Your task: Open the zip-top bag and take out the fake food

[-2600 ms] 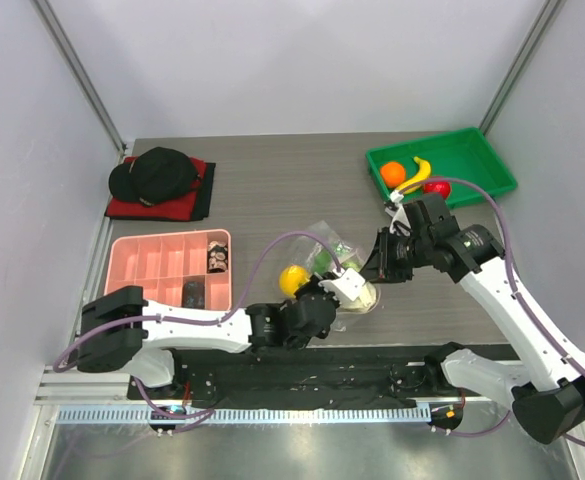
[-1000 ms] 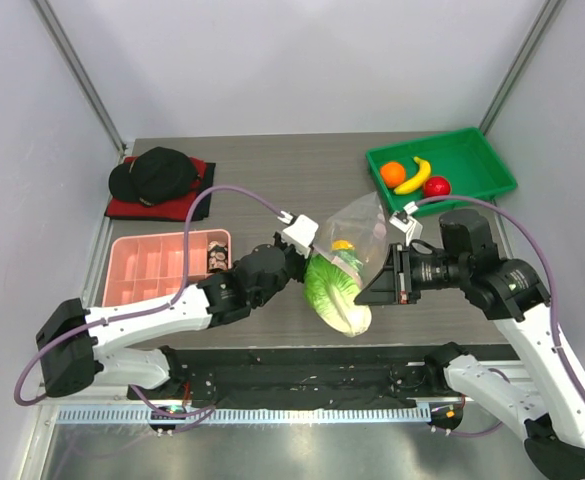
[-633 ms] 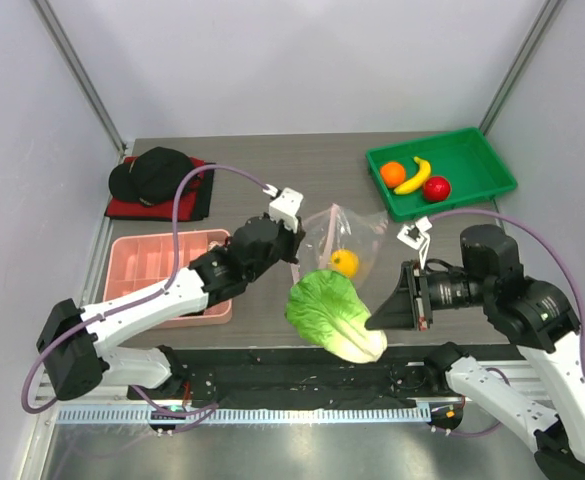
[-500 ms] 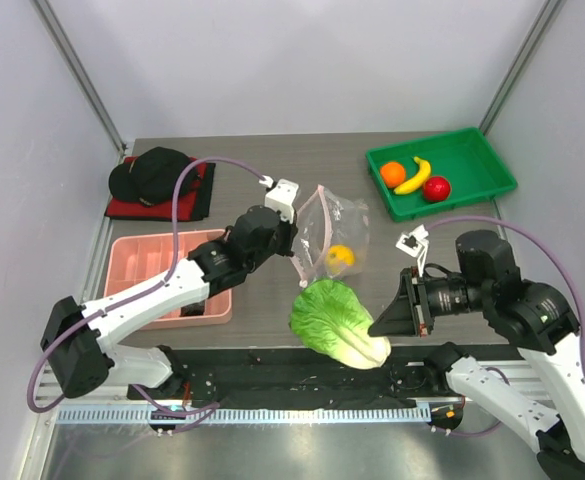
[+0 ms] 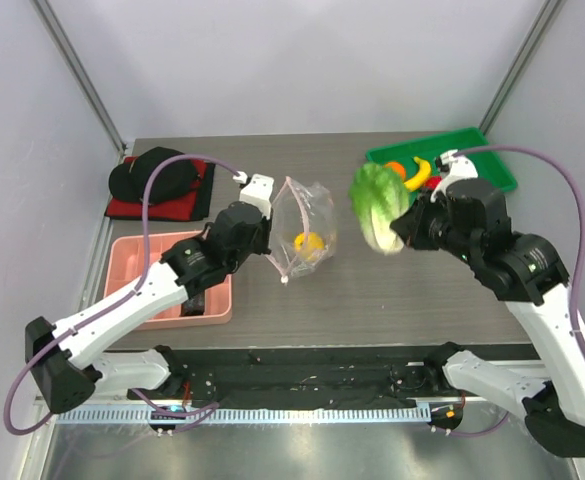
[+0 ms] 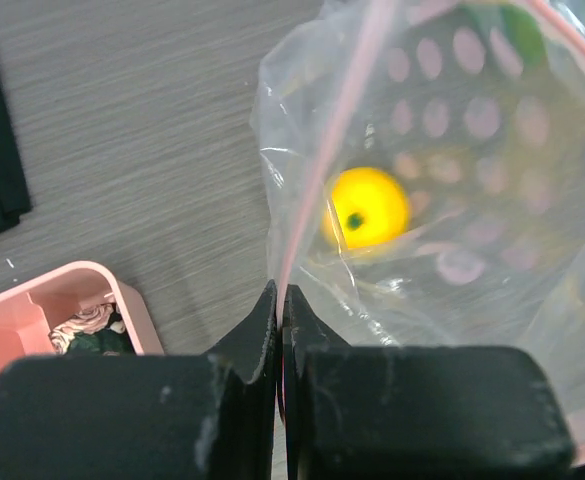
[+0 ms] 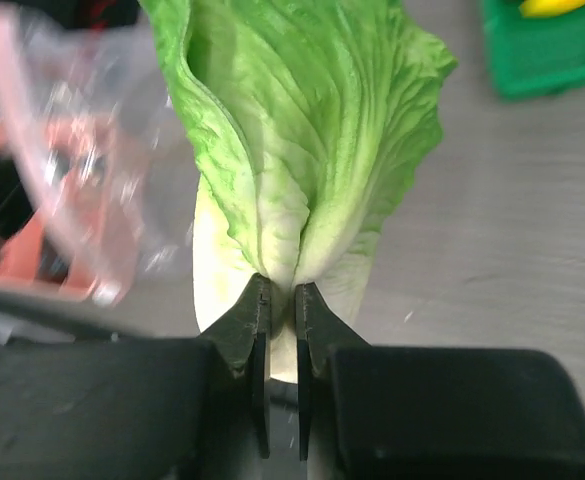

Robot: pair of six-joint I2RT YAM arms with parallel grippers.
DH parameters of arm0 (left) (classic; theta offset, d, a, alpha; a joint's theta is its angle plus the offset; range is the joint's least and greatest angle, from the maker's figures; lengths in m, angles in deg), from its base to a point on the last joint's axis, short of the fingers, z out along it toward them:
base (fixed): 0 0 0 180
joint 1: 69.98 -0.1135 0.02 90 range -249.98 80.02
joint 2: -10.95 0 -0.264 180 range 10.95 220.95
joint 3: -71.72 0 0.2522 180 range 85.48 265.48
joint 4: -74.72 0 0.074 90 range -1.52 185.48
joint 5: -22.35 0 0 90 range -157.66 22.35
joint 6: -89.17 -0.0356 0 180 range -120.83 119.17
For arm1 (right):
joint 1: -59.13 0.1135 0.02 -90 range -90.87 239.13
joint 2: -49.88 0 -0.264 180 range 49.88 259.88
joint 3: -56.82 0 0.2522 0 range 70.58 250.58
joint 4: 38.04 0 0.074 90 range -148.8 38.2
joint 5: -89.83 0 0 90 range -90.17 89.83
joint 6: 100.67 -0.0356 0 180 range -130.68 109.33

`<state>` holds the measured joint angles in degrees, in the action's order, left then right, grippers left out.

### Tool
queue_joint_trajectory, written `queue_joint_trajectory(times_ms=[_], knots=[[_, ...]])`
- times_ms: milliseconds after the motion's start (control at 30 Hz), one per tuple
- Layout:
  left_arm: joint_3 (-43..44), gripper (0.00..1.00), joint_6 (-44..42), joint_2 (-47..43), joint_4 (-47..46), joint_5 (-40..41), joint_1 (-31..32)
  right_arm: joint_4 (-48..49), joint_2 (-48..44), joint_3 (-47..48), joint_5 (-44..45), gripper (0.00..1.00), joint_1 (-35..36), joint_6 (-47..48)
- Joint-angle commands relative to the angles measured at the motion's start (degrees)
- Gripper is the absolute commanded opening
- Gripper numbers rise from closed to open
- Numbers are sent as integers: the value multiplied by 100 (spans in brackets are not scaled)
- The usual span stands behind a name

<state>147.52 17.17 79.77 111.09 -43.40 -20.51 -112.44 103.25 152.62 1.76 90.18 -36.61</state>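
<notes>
The clear zip-top bag hangs above the table's middle, and my left gripper is shut on its pink zip strip. A yellow lemon lies inside the bag, seen through the plastic as a lemon in the left wrist view. My right gripper is shut on the white stem of the green leafy cabbage, held in the air just left of the green tray. The right wrist view shows the cabbage upright between the jaws of that gripper. An orange and a banana lie in the tray.
A pink compartment tray with small dark items sits at the front left under the left arm. A black cap on a red cloth lies at the back left. The red fruit is mostly hidden behind the right arm.
The cabbage came out of the bag; my right gripper carried it from the table's front up and back toward the green tray. My left gripper pulled the bag back and left.
</notes>
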Motion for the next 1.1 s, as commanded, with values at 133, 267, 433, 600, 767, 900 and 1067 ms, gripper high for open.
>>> queue_joint_trajectory(times_ms=[133, 267, 433, 600, 767, 900, 1067], knots=[[273, 0, 11, -325, 77, -438, -8, 1782, 1639, 541, 3032, 1, -941, 606], [379, 0, 72, -193, 42, -684, -17, 2548, 2615, 620, 2271, 1, -2434, 765], [300, 0, 204, -18, -125, -1044, -17, 3340, 3977, 1171, 1618, 1, -3761, 713], [133, 0, 336, 88, -354, -1370, -17, 3515, 5313, 1929, 1494, 3, -3904, 1011], [36, 0, 380, 114, -371, -1432, -17, 3227, 6193, 2919, 1538, 69, -3922, 1354], [1, 0, 441, 141, -485, -1537, -8, 2059, 6520, 3626, 2223, 92, -3686, 1100], [132, 0, 582, 307, -706, -1687, -17, 1793, 5417, 2629, 2452, 98, -3106, 652]])
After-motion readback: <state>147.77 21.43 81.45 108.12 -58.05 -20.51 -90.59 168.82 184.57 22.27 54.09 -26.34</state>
